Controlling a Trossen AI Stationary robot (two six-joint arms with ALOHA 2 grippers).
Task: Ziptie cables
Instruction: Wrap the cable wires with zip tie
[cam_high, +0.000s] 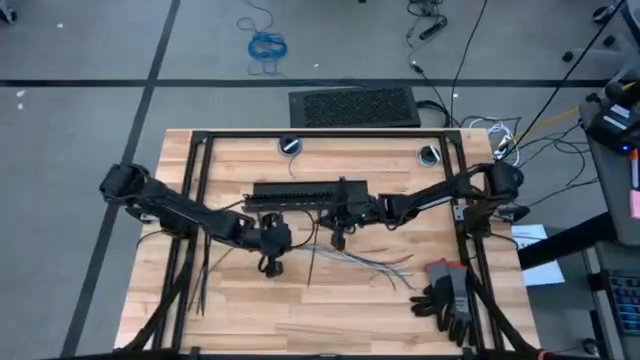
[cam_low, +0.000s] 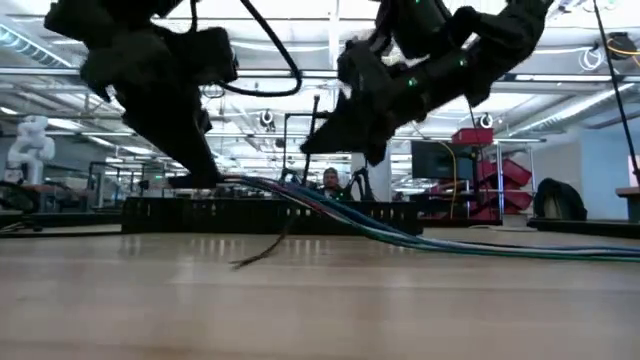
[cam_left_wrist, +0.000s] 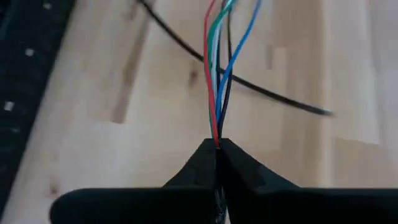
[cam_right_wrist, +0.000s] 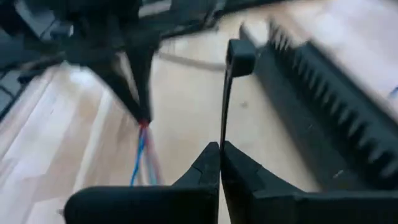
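Pinched together, the left gripper (cam_left_wrist: 217, 146) clamps the dark joined end of the cables (cam_left_wrist: 219, 81), thin red, green, blue and black wires splaying toward the pale wooden table's (cam_high: 250, 310) right edge. Right gripper (cam_right_wrist: 220, 149) nips a thin, stiff black ziptie (cam_right_wrist: 227, 93) upright beside the toothed black bar (cam_right_wrist: 323, 93).

Quantities: two arms, one left gripper (cam_high: 270, 262) and one right gripper (cam_high: 339, 240); one bundle of cables (cam_high: 365, 262); one ziptie (cam_right_wrist: 225, 106) held upright; one black bar (cam_high: 300, 194); one pair of gloves (cam_high: 448, 296)
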